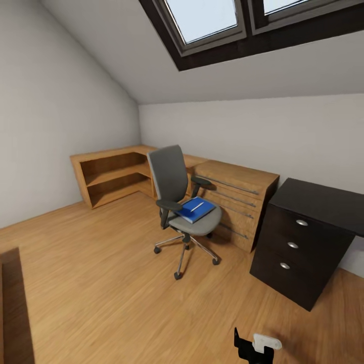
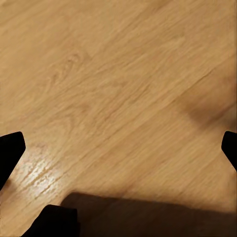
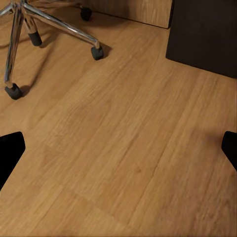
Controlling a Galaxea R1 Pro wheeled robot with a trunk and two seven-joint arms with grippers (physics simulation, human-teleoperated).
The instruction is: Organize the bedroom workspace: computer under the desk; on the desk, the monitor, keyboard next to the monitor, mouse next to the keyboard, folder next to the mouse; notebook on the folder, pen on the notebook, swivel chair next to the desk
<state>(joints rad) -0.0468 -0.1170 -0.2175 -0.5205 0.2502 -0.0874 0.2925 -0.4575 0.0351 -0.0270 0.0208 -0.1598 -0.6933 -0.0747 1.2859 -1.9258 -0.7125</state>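
Observation:
The grey swivel chair (image 1: 174, 187) stands on the plank floor in the middle of the head view. On its seat lies the blue folder (image 1: 191, 212) with the thin white pen (image 1: 197, 206) on top. To the right is the desk (image 1: 323, 202), its black drawers fitted with silver knobs. The right wrist view catches the chair's chrome base (image 3: 54, 24) and the desk's black side (image 3: 207, 34). My left gripper (image 2: 118, 148) and right gripper (image 3: 118, 148) both hang open over bare floor. The computer, monitor, keyboard, mouse and notebook are out of view.
A low oak drawer unit (image 1: 237, 194) stands between the chair and the desk, against the back wall. Oak corner shelves (image 1: 111, 172) run along the left. A dark shadow lies at the lower left. Open floor lies between me and the chair.

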